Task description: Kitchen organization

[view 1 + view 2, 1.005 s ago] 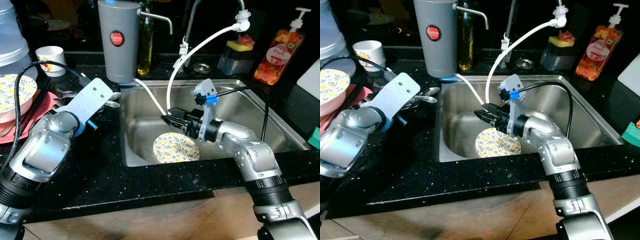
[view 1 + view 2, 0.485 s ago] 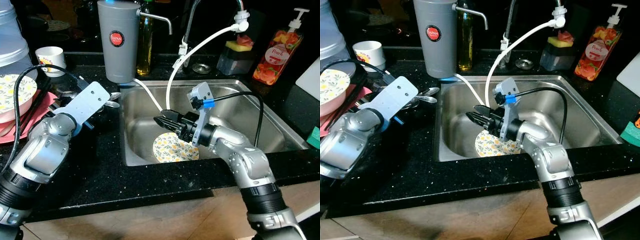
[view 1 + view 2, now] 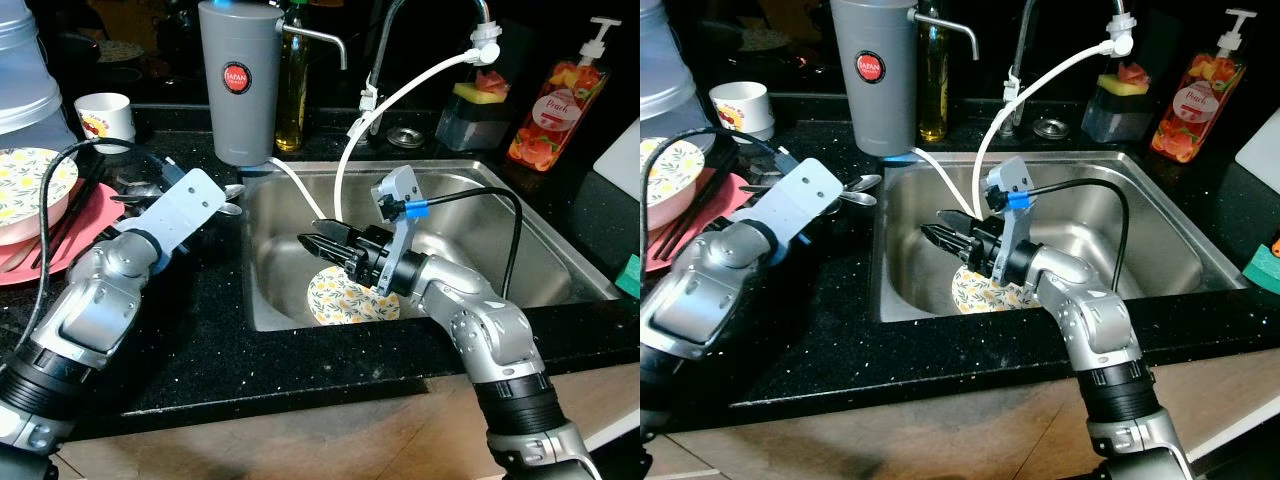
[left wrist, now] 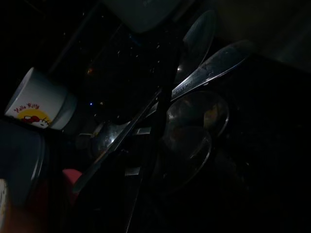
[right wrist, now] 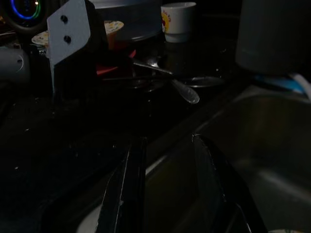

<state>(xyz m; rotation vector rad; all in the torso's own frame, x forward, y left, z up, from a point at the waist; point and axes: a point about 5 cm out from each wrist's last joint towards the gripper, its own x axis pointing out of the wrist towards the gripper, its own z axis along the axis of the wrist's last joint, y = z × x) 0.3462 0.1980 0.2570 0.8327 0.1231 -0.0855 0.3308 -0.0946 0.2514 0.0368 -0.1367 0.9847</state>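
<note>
One steel sink (image 3: 560,262) is set in a black counter (image 3: 200,340), and in it lies one floral plate (image 3: 345,300), flat on the sink floor near the front wall. The right gripper (image 3: 318,243) hangs over the sink above the plate's far edge, pointing toward the sink's left wall; its two black fingers (image 5: 133,170) stand apart with nothing between them. Two white hoses (image 3: 345,160) drop into the sink, one from the tap and one from the grey canister's base.

The left gripper (image 4: 155,126) reaches over the counter left of the sink, above a small heap of spoons (image 3: 855,190); at least three spoon bowls can be made out in the dark left wrist view, though the exact count is unclear. Whether its fingers are parted or closed cannot be told.

At the far left one red tray (image 3: 85,235) carries a pink bowl (image 3: 30,225) with a second floral plate (image 3: 25,180) resting in it. One white cup (image 3: 103,115) stands behind.

Along the back stand one grey canister (image 3: 240,80), one bottle of oil (image 3: 291,90), one sponge holder (image 3: 478,110) with a yellow sponge in it, and one soap pump (image 3: 557,105).
</note>
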